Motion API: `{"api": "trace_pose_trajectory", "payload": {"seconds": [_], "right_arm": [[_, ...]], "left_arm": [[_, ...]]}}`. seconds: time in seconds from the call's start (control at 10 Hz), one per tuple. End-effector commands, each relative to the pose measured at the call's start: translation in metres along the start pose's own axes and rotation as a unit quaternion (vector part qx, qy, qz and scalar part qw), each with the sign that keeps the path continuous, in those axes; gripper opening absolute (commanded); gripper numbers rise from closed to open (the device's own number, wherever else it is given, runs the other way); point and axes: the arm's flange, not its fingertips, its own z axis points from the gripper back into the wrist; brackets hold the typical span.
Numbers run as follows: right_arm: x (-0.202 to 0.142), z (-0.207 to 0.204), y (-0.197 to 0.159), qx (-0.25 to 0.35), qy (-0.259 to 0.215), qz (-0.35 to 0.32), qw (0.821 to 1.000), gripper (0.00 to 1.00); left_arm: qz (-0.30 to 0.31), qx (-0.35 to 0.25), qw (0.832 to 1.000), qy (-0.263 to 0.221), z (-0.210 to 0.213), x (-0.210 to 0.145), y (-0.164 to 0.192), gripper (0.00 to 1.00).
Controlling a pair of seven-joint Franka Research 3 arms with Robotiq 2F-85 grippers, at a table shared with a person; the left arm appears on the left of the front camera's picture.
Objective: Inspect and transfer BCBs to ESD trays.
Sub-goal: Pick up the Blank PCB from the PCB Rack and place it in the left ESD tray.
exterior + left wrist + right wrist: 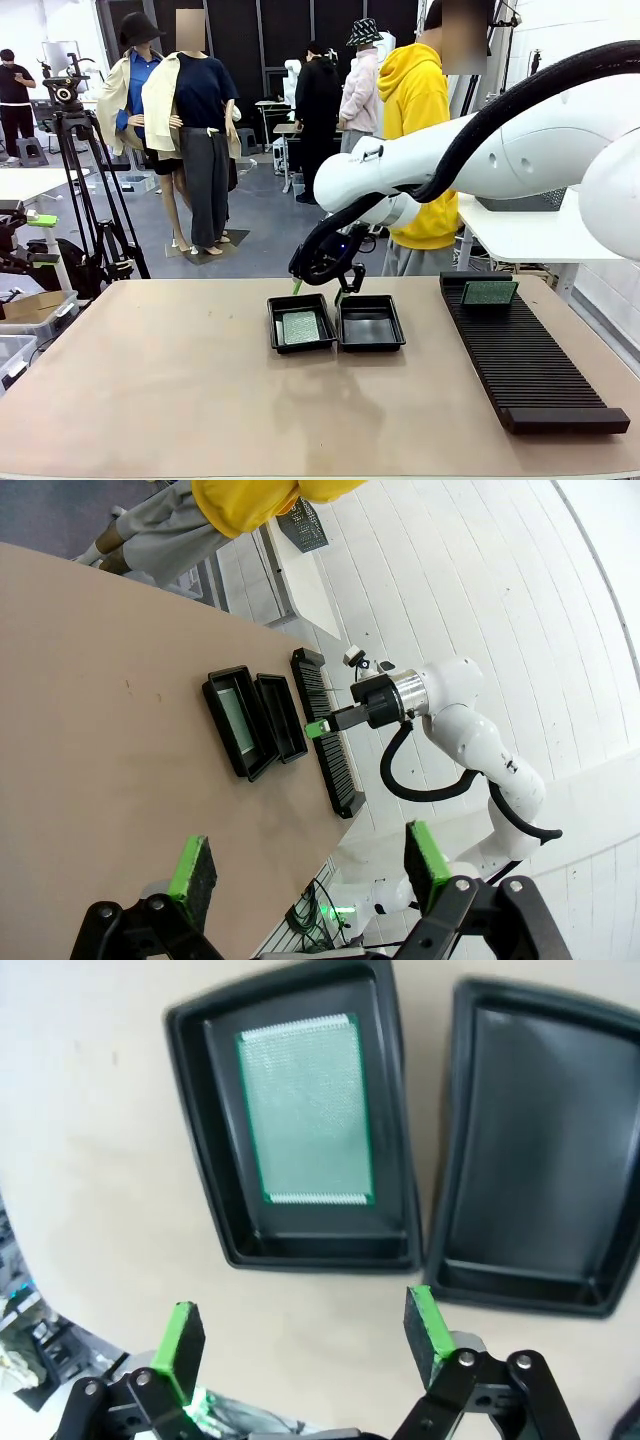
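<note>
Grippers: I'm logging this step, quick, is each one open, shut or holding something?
Left gripper: open, empty.
Right gripper: open, empty; a green circuit board lies in the ESD tray ahead of it.

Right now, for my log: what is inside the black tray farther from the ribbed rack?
One green board lies flat in the tray; the floor beneath it is hidden.

You look at two smooth black plastic trays, the left tray [272,325] and the right tray [370,328], near the table's [150,380] far edge. Both are glossy and catch the light. The board [300,327] has a matt green face with a fine dotted grain. The rack [530,370] along the right edge is matt black and ribbed. The table top is smooth, matt tan and faintly scuffed.
</note>
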Motion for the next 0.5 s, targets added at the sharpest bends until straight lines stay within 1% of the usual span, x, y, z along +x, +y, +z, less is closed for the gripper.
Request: {"api": "trace_pose_trajectory", "payload": {"seconds": [0.0, 0.2, 0.3, 0.4], "right_arm": [[-0.0052, 0.004, 0.0013, -0.049, 0.022, -0.014, 0.998, 1.0], [-0.0078, 0.0087, 0.0005, -0.065, 0.036, -0.011, 0.997, 1.0], [-0.0079, 0.0019, -0.0017, -0.033, 0.024, -0.006, 0.999, 1.0], [-0.0079, 0.0019, -0.0017, -0.033, 0.024, -0.006, 0.999, 1.0]], "left_arm": [[0.003, -0.001, 1.0, -0.002, 0.0015, 0.0002, -0.0025, 1.0], [0.003, -0.001, 1.0, -0.002, 0.0015, 0.0002, -0.0025, 1.0], [0.003, -0.001, 1.0, -0.002, 0.0015, 0.0002, -0.0025, 1.0], [0.003, -0.001, 1.0, -0.002, 0.0015, 0.0002, -0.0025, 1.0]]}}
